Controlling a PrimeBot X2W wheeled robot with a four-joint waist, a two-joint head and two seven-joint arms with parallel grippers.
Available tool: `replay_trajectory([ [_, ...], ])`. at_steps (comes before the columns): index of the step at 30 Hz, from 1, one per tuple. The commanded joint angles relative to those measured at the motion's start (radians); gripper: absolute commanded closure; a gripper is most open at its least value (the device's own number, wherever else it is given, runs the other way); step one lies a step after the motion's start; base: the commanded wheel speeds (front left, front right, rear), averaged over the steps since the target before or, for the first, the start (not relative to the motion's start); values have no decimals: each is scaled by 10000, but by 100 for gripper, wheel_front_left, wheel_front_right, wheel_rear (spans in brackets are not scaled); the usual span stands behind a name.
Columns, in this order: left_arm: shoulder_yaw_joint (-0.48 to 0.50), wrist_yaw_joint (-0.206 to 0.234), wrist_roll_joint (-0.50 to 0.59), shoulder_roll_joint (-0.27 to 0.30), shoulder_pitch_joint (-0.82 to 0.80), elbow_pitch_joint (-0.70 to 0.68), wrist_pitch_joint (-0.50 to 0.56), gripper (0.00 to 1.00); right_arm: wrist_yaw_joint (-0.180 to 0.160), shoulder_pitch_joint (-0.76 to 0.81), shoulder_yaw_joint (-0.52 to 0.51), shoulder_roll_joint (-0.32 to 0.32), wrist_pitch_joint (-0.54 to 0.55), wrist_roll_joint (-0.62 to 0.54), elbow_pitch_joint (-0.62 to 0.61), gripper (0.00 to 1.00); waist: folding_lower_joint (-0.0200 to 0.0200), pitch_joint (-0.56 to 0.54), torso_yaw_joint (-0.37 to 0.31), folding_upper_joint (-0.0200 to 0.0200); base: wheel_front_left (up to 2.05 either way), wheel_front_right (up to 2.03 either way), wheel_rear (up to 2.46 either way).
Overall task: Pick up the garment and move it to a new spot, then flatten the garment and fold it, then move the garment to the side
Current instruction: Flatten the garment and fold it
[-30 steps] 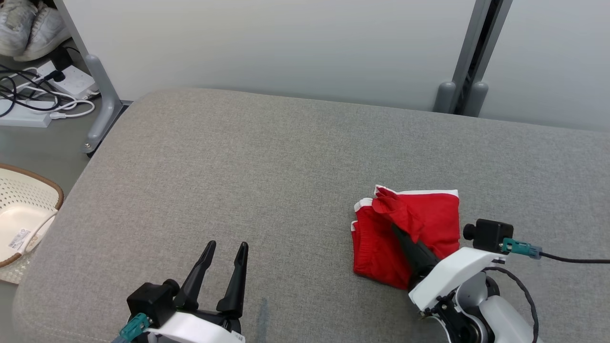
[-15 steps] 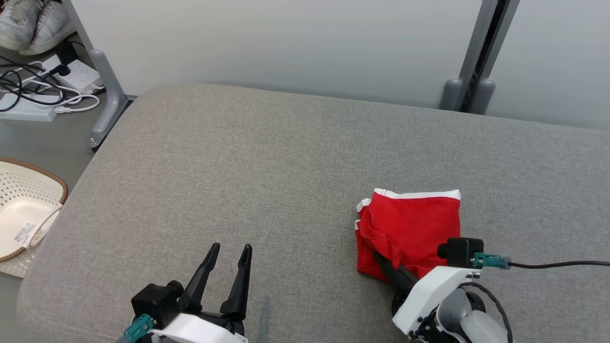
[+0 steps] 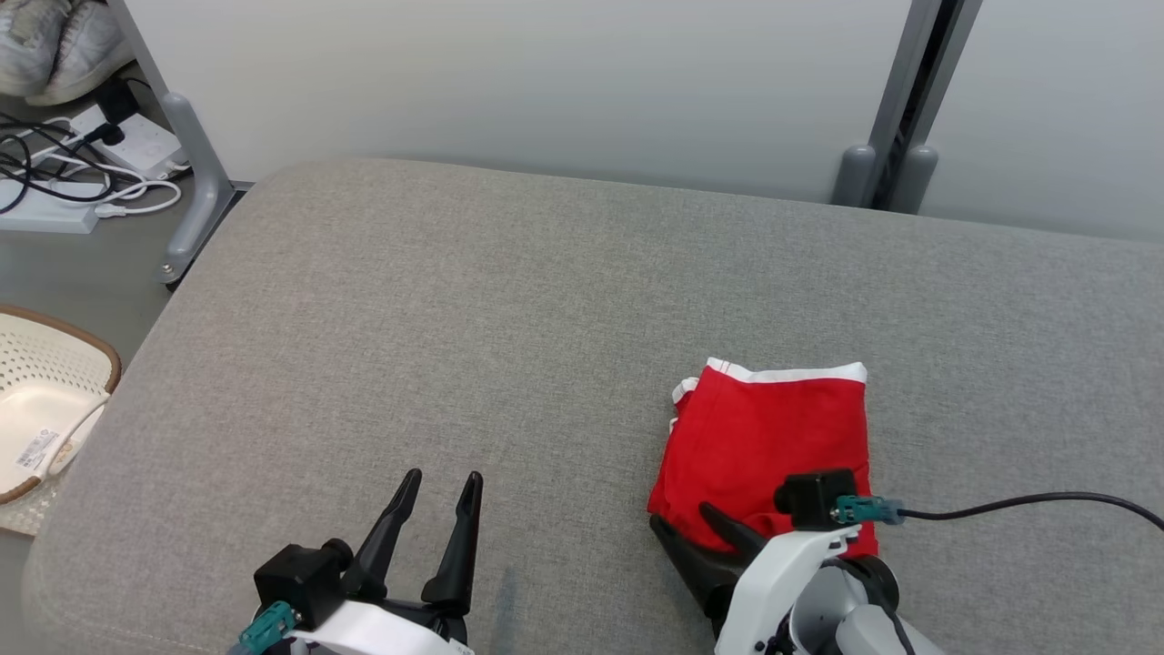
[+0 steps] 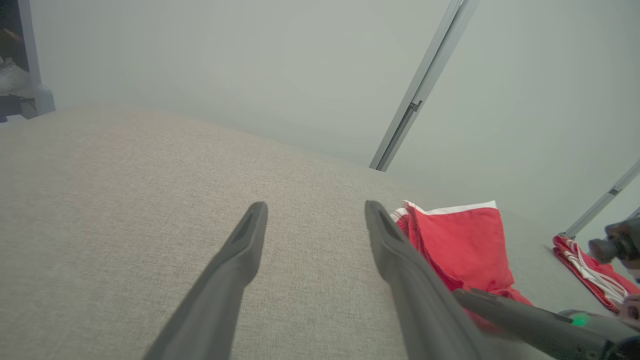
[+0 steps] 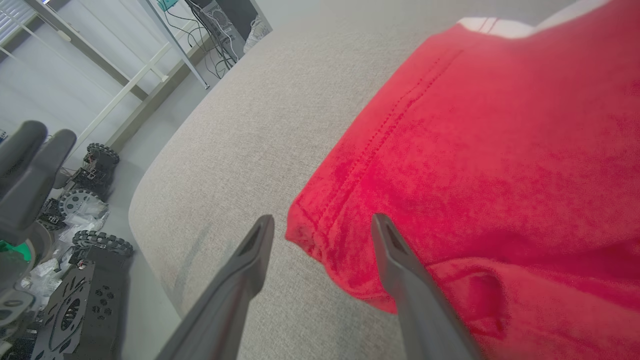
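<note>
The right claw (image 3: 680, 517) stands released, its two fingers spread apart and gripping nothing. In the right wrist view the right claw (image 5: 324, 220) straddles the near-left corner of the garment (image 5: 475, 150): one finger lies over red cloth, the other over the bare worktop (image 5: 240, 125) just beside the hem. Whether the fingertips touch the cloth cannot be told. From this claw the garment (image 3: 773, 437) extends forward and to the right, lying flat as a folded red packet on the worktop (image 3: 455, 318). The packet is close to square, so no long axis stands out. Its white-trimmed edge is the far edge and runs crosswise to the fingers, while the stitched side hem runs away from the claw. The left claw (image 3: 444, 475) is likewise released and empty, positioned well apart to the left over bare fabric. In the left wrist view, the garment (image 4: 465, 245) lies beyond and to the right of the left claw (image 4: 315, 206). The right arm is therefore the nearer one. The fold appears complete, leaving the sideways move as the likely remaining step. Any regrasp depends on closing the right claw on the corner now between its fingers, through all layers.
</note>
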Motion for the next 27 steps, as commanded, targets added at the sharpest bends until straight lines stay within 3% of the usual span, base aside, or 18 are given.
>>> replay_trajectory([
  [1, 50, 5, 16, 38, -20, 6, -29, 0, -1, 23, 106, -53, 132, 12, -59, 0, 0, -21, -83, -1, 0, 0, 0],
  [7, 201, 7, 123, 40, -25, -76, -29, 0, -1, -68, 474, -206, 585, 90, -712, 0, 0, -99, -529, -1, 0, 0, 0],
  [14, 450, -16, 221, 43, -121, -323, -29, 0, -1, -245, -225, -873, 534, -147, -1739, 0, 0, -156, -1105, -1, 0, 0, 0],
  [19, 678, -39, 288, 43, -162, -588, -29, 0, -1, -176, -1190, -1563, 71, -1404, -2504, 0, 0, -172, -1560, -1, 0, 0, 0],
  [27, 849, -43, 303, 45, -289, -949, -29, 0, -1, 714, -2806, -1660, -1168, -3119, -3468, 0, 0, 87, -2000, -1, 0, 0, 0],
])
